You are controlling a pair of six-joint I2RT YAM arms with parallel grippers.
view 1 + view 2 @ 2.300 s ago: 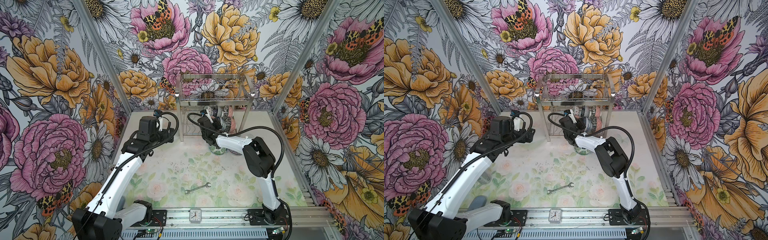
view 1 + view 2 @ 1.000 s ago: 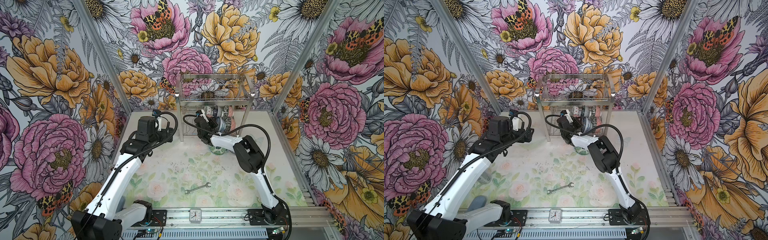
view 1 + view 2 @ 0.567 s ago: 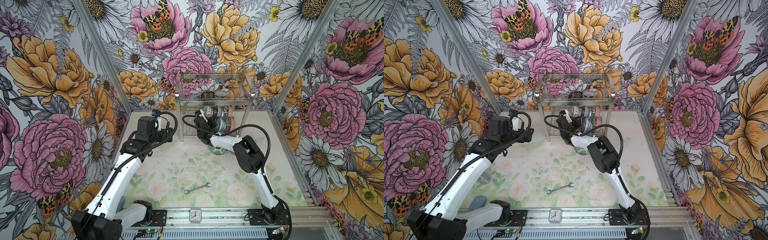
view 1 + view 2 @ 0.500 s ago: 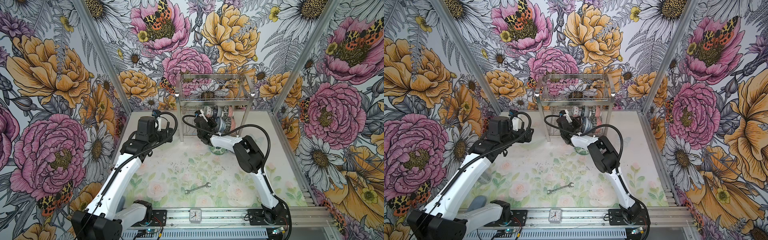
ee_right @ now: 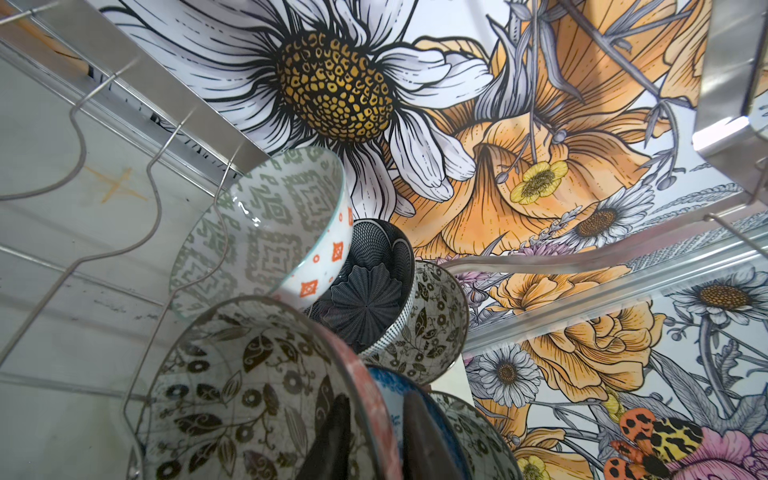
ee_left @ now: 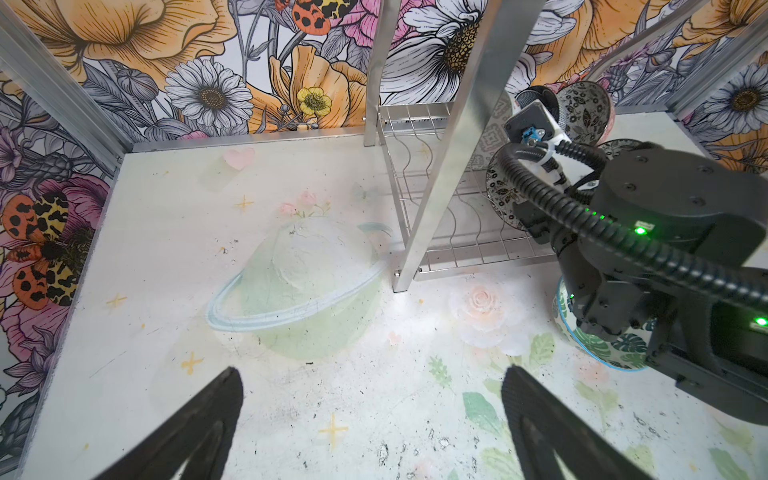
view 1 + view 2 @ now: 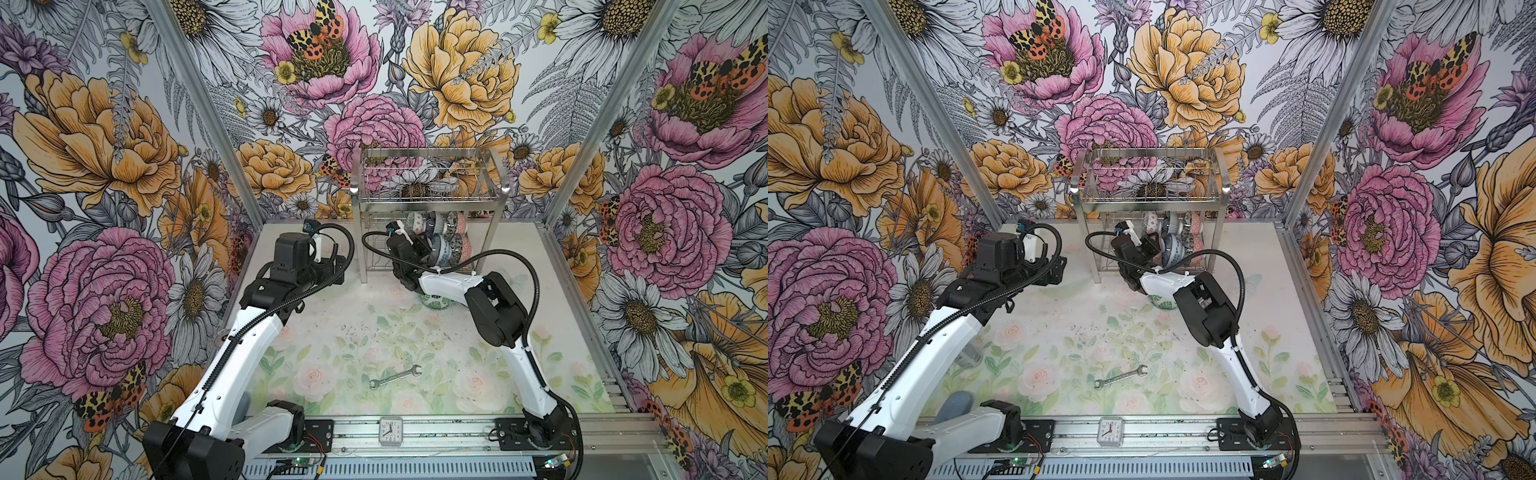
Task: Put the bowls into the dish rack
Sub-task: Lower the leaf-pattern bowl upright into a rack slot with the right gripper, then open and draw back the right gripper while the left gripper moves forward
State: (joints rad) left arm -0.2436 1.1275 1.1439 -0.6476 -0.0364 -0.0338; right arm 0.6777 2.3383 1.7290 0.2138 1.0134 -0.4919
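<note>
Starting at the right gripper [image 5: 376, 415]: parted only narrowly and set astride the rim of the leaf-patterned bowl [image 5: 232, 395], pink on its outside, with one finger [image 5: 332, 440] inside the wall and the other outside, next to a blue bowl [image 5: 390, 388]. Cannot tell whether the pads press that wall or stand just clear of it. Blurred this close, and cut off lower down by the frame edge.

That bowl on edge in the wavy wires of the lower shelf [image 6: 449, 216] of the dish rack [image 7: 428, 202], toward the shelf's right end. Packed just beyond it, also on edge: a grey-patterned bowl [image 5: 266, 232] with orange diamonds outside, a dark petal bowl [image 5: 365, 299] and a black-and-white floral bowl [image 5: 432, 328]. Hard to count in both top views, with the bowl cluster [image 7: 446, 245] partly covered by the upper tier and the wrist.

Further out, on the table [image 7: 332, 328] just in front of the rack: a green leaf bowl [image 7: 432, 300], upright, mostly hidden under the right forearm [image 7: 449, 284].

Over at the left gripper [image 6: 370, 415]: spread wide, holding nothing, hovering above the table left of the rack's front leg. Only the two finger ends in its wrist view; hard to make out in both top views.

Well apart, toward the front: a wrench [image 7: 395, 377] lying flat and a small clock [image 7: 390, 431] on the rail.
</note>
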